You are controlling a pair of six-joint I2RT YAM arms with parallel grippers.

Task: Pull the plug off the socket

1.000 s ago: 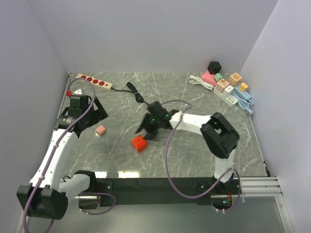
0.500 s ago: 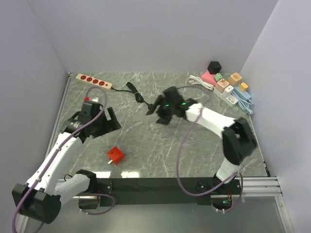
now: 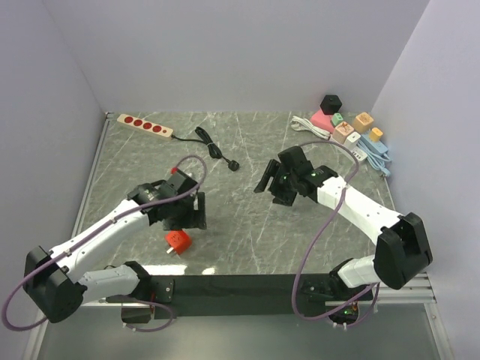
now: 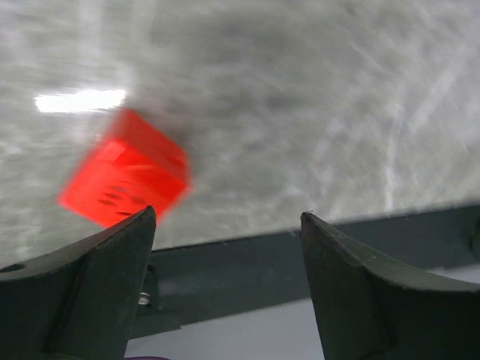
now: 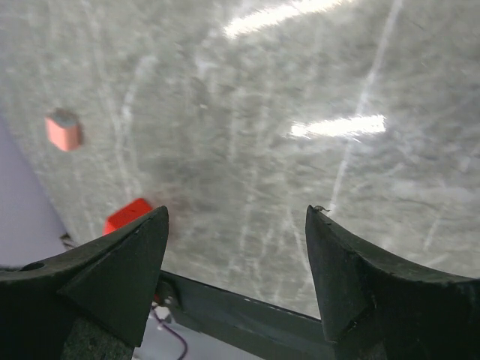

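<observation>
A: Left gripper (image 4: 226, 217), what's the state?
B: Jaws spread wide, nothing between them. It hovers low over the marble table (image 3: 240, 225), near the front edge.
A: And the task piece?
B: Red cube (image 4: 124, 180) sits on the marble just past one fingertip, outside the gap and not gripped. Wrist view is blurred. There are dark marks on one face, can't read more.
A: Its mate?
B: Pink block (image 5: 63, 129) lies on the table apart from the cube, so the two aren't joined. Can't tell which is plug and which is socket.
A: Right side?
B: Right gripper (image 5: 237, 213) is also gaping and empty, above mid-table, well apart from both pieces.
A: Anything else out there?
B: Black corded plug (image 3: 232, 165) lies loose behind the grippers. Its cord (image 3: 210, 144) runs back to a beige power strip (image 3: 145, 125) at the far left. Coloured blocks (image 3: 341, 120) and a white strip (image 3: 352, 148) sit in the far right corner.
</observation>
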